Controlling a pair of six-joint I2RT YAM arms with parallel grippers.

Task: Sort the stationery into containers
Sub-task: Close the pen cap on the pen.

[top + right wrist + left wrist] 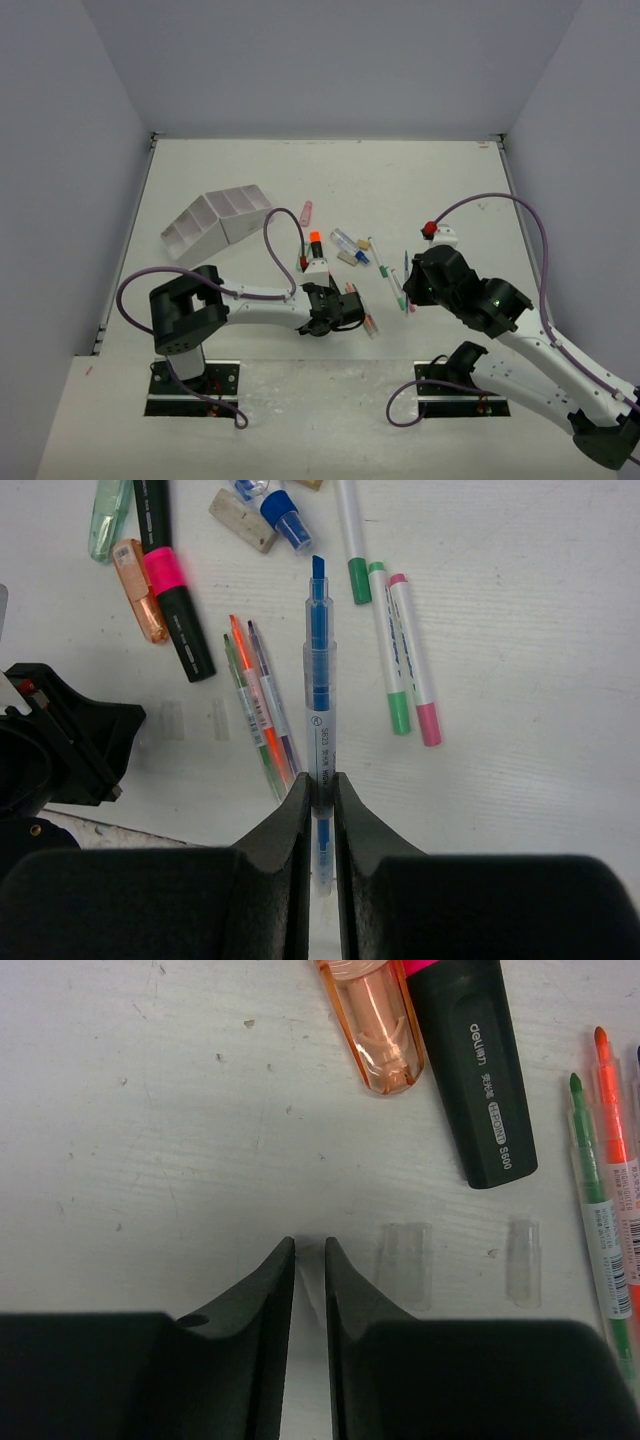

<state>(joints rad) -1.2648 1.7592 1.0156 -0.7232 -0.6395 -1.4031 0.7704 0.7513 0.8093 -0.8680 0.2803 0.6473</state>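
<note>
- My right gripper (320, 785) is clamped tight on the blue pen (319, 680). I hold it not far from its middle, and most of the barrel sticks out ahead toward the top of the wrist frame.
- The pen is off the table (450, 180).
- My left gripper (310, 1250) is low over the table with only a thin slit between the jaws. I see nothing in the slit, but a clear bit would hardly show, so I can't tell if it holds anything.
- Two clear pieces (405, 1260) lie just right of my left fingers, apart from them.
- Risk: the pinch on the blue pen is narrow, so the pen may pivot or slip when I swing.
- Risk: the thin pens (262, 710) lie just left of the blue pen, so dragging it low would scatter them.
- Risk: my left jaws may shut on nothing or flick a clear piece away.
- The trays (240, 228) sit at upper left of the top view, well apart from the pile at centre.
- Risk: my left arm (250, 300) lies between my right gripper and the trays, so crossing over could make the arms collide.
- Room: there is bare table at upper right and along the far edge, and walls (60, 150) close off the left, far and right sides.
</note>
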